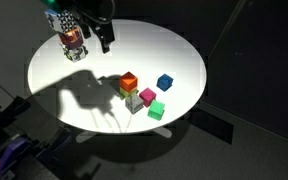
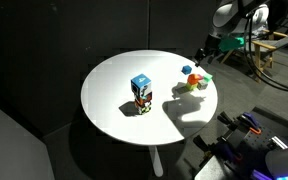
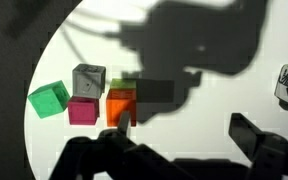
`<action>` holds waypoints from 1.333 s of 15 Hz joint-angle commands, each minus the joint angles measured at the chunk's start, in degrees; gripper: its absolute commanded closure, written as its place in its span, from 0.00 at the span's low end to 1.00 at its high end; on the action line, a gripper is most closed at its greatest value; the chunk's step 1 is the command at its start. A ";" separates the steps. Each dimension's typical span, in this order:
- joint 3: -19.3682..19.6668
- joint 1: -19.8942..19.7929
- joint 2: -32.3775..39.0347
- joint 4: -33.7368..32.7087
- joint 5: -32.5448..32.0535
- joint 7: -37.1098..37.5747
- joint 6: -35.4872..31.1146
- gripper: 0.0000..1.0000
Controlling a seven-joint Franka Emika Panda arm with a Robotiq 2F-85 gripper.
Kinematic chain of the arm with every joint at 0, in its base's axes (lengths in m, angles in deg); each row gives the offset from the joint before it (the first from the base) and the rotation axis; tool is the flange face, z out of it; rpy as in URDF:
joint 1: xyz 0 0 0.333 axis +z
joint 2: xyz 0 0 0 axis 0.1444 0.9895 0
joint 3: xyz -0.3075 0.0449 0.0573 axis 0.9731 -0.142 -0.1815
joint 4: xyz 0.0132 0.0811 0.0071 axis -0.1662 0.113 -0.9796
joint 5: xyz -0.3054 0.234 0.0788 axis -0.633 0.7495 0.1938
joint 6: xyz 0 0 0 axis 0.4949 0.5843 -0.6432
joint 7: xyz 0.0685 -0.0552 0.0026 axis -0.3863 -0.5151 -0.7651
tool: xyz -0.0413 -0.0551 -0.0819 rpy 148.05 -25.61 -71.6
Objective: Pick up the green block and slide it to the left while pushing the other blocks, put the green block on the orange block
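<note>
Green block well apart from end effector; jaws seemingly open.

Table: blocks clustered near edge; single block just beside cluster; stack of cubes well apart.

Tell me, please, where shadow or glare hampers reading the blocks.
In an exterior view, the white table is overexposed against a dark room, and the arm's shadow runs up to the orange block. In an exterior view, the blocks are tiny, colours merging. In the wrist view, shadow dulls the yellowish block beyond the orange block; the green block is clearly lit.
</note>
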 commanded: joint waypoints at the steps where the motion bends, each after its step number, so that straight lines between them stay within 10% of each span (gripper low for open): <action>1: 0.25 -2.14 3.94 -1.96 3.43 -4.00 -0.45 0.00; 20: 2.58 -9.54 14.03 -5.51 0.72 -5.19 -4.74 0.00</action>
